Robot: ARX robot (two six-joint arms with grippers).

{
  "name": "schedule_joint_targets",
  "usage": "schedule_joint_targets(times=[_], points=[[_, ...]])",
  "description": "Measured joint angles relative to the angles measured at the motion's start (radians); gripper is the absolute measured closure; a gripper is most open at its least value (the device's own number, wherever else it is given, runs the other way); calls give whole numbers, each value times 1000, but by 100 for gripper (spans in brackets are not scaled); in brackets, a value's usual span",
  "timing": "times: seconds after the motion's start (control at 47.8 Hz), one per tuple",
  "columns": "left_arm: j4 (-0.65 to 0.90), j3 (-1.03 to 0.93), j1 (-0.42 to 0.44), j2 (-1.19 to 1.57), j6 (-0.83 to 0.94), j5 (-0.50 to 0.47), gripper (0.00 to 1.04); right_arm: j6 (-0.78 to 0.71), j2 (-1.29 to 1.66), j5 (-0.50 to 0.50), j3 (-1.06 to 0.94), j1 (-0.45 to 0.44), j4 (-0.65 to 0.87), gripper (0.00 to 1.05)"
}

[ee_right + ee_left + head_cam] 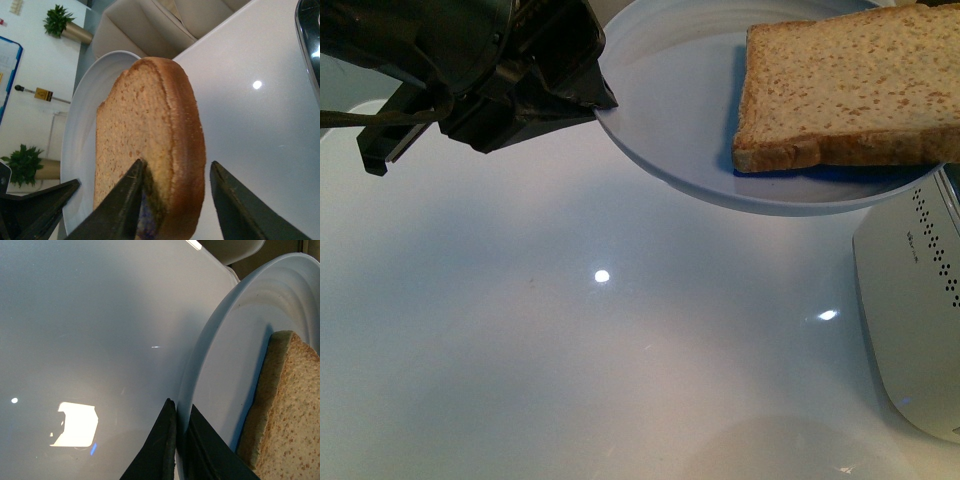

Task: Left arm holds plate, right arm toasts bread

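Cataloguing by item, front view first.

Left arm (603, 100): black and angular, entering from upper left. Clamped on the rim of the plate (670, 100), one dark jaw above the edge and one below, with only the rim's thickness between them in the left wrist view.

Plate: round, shallow, pale bluish-white, low raised rim. Held up off the table (570, 350), gripped at its left edge.

Bread (850, 90): one slice, light brown and speckled, darker crust. Lying flat on the right part of the plate, well apart from the left arm's jaws, reaching to the plate's far right edge and casting a blue shadow on it.

Right gripper (177, 164): seen only in its own wrist view. Standing apart, straddling the slice. One of the dark fingers (125, 200) against the crumb face, the other just beside the crust with a sliver of table showing between. Not closed on the bread.

Toaster (910, 300): white, rows of small dark vent holes, resting on the table below the plate's right edge.

Table: white, glossy, dotted with lamp reflections.
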Motion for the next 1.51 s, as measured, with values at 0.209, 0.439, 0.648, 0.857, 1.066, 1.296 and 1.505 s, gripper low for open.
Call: schedule_joint_targets(times=[0.209, 0.439, 0.648, 0.857, 1.066, 1.296, 1.505], points=[[0, 0, 0, 0, 0, 0, 102, 2, 0, -3, 0, 0, 7, 93], [0, 0, 0, 0, 0, 1, 102, 3, -43, -6, 3, -1, -21, 102], [0, 0, 0, 0, -2, 1, 102, -58, -215, -21, 90, -66, -155, 102], [0, 0, 0, 0, -3, 1, 102, -204, -377, -47, 260, -238, -334, 102], [0, 0, 0, 0, -3, 1, 102, -537, -382, 6, 330, -330, -503, 102], [0, 0, 0, 0, -4, 1, 102, -821, -309, 120, 249, -336, -499, 102], [0, 0, 0, 0, -4, 1, 102, -916, -242, 192, 132, -298, -431, 102]])
